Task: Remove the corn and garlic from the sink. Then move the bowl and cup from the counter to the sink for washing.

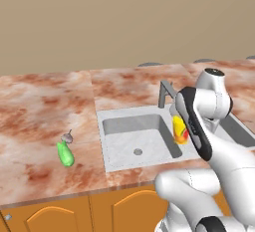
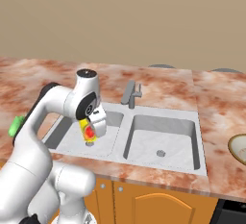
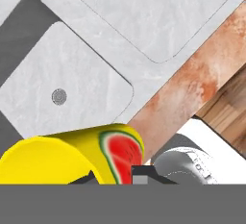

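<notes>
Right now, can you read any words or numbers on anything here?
No readable words, numbers or brands anywhere.
The cup carries a watermelon-slice picture, not writing.
The sink, the corn and the counter are unmarked.

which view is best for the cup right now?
Hand view: the cup is close up, its yellow wall and watermelon mark clear, over the sink. In the left base view it sits partly behind the arm; in the right base view it is small under the gripper.
</notes>
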Controlling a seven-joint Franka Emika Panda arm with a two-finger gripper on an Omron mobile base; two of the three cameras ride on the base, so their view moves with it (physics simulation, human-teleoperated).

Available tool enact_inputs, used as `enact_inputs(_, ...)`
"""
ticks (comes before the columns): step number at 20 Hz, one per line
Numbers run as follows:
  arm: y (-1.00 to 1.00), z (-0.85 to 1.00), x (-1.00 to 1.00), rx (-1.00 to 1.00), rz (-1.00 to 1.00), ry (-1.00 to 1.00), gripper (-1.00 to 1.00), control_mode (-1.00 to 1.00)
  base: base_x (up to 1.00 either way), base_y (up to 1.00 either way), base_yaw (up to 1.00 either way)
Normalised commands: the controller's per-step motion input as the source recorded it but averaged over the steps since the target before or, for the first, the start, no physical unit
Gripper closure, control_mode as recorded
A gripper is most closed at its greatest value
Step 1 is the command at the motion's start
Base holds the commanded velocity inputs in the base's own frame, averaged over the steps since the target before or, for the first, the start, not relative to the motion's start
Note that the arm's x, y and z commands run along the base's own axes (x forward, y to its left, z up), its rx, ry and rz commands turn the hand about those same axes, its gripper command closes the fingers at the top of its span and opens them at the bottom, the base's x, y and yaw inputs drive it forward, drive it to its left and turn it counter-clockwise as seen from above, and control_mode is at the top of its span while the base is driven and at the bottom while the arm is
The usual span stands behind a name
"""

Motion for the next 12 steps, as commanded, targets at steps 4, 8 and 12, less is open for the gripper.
enact_inputs(4, -0.46, 0.00, -0.03, -0.05, 0.08, 0.00, 1.00, -1.00, 0.00, 0.00, 0.00)
enact_inputs(8, -0.46, 0.00, 0.00, -0.03, 0.06, 0.00, 1.00, -1.00, 0.00, 0.00, 0.00)
enact_inputs(12, -0.46, 0.00, 0.00, -0.01, 0.04, 0.00, 1.00, -1.00, 0.00, 0.00, 0.00)
